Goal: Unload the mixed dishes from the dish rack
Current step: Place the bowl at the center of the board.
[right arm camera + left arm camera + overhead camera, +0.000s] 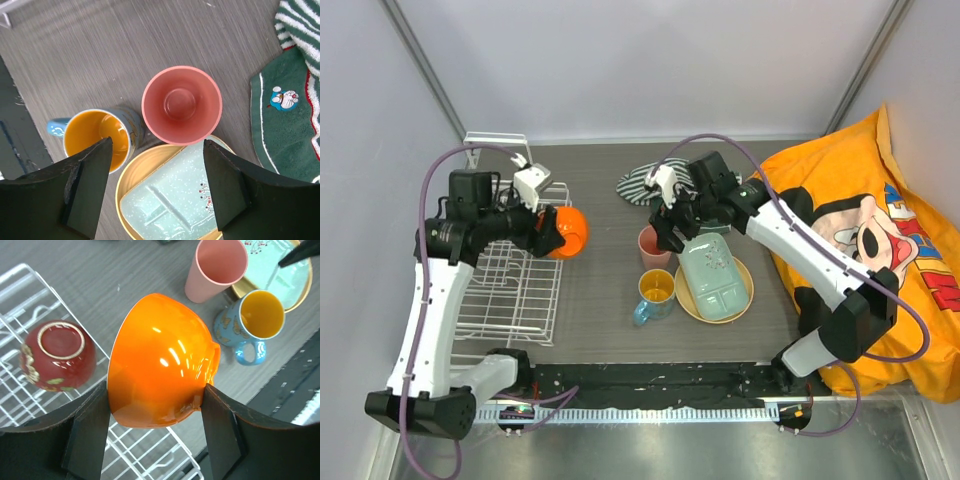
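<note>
Grips the orange bowl (pixel 160 360) on its side, clamped by its glossy outer wall between both fingers of the left gripper (pixel 155 390), aloft at the dish rack's (pixel 510 290) inner edge, on the side facing the open table (pixel 100 50). Leaves the dark red bowl (pixel 57 355) upside down on the wires. Out on the table: pink cup (pixel 181 105), light blue mug (pixel 97 137) just beside it, pale green tray (pixel 175 210) lying on the tan plate (pixel 122 185). Could slip, given a slick curved wall and small contact patches; a jolt in transit might rotate it or drop it onto the wires. Could also clip cup or mug if lowered too near, or meet the right gripper (pixel 157 150), hanging spread and empty above cup and plate. Left arm: elbow out beside the rack, forearm reaching inward. Right arm: stretched in from its side, wrist bent downward.
</note>
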You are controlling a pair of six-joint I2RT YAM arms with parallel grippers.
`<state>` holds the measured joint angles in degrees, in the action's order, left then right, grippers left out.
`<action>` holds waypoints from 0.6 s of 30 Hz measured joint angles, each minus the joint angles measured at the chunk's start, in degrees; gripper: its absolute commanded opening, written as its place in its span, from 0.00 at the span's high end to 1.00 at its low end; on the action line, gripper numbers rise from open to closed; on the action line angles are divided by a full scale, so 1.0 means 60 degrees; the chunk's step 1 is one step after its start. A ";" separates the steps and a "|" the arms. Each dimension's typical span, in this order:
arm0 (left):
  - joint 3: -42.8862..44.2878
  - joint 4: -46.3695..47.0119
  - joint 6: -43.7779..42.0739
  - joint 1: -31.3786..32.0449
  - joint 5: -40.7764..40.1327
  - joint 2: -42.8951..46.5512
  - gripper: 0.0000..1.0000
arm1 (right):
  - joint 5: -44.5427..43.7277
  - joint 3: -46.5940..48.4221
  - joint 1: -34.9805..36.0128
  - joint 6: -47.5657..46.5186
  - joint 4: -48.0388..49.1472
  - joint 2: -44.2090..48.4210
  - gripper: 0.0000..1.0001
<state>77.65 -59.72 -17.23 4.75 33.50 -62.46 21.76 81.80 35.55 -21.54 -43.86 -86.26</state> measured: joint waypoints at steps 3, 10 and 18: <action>-0.0102 0.0273 -0.0149 0.0561 -0.0612 0.0302 1.00 | 0.0448 0.0477 -0.0237 0.0164 -0.0168 -0.0204 0.22; -0.0178 0.0860 -0.0601 0.1971 -0.1960 0.0892 1.00 | 0.1654 0.1574 -0.0827 0.0605 -0.0776 -0.1038 0.23; -0.0062 0.1133 -0.1530 0.3246 -0.3789 0.0699 1.00 | 0.2076 0.3166 -0.1096 0.0688 -0.1661 -0.1832 0.22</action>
<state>77.28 -52.93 -26.41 24.23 10.76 -58.26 34.22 100.79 28.97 -17.41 -53.82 -97.25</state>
